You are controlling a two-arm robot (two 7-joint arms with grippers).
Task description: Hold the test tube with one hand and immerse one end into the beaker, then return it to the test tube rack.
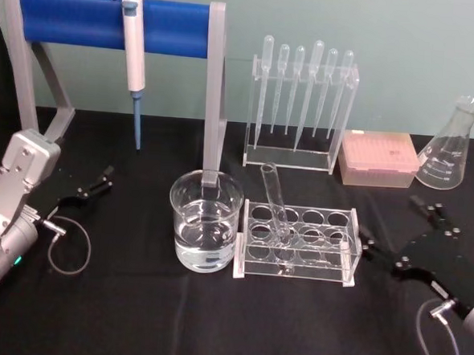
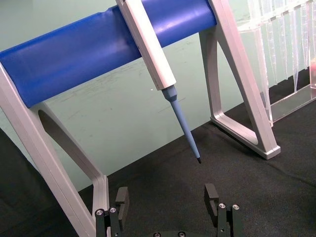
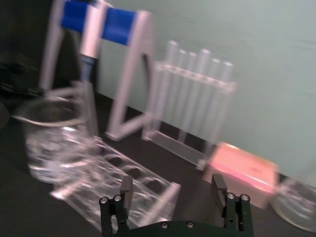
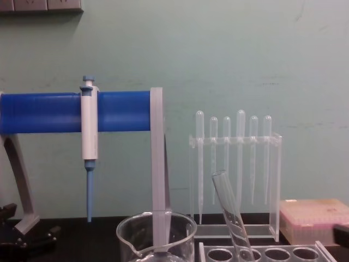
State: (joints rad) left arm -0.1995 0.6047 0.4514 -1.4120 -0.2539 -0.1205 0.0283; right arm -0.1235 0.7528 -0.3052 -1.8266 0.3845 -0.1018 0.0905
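Long clear glass test tube (image 1: 274, 202) leans in clear acrylic rack (image 1: 349, 261), just beside water-filled glass beaker (image 1: 205, 220). Right pincer (image 3: 172, 185) spread, empty, near rack. Left pincer (image 2: 167, 195) spread, parked well apart. Dip either pending or finished; cannot tell.

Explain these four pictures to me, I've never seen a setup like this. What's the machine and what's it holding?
It is a two-armed robot at a black-covered table. One picture looks down from its head, one looks across from its chest, two come from its wrists. The left gripper and right gripper have open fingers and hold nothing. On the table stand a beaker of clear liquid and, beside it, a rack with one test tube leaning in it. Behind are a pipettor on a blue stand, plastic pipettes, a pink box and a flask.
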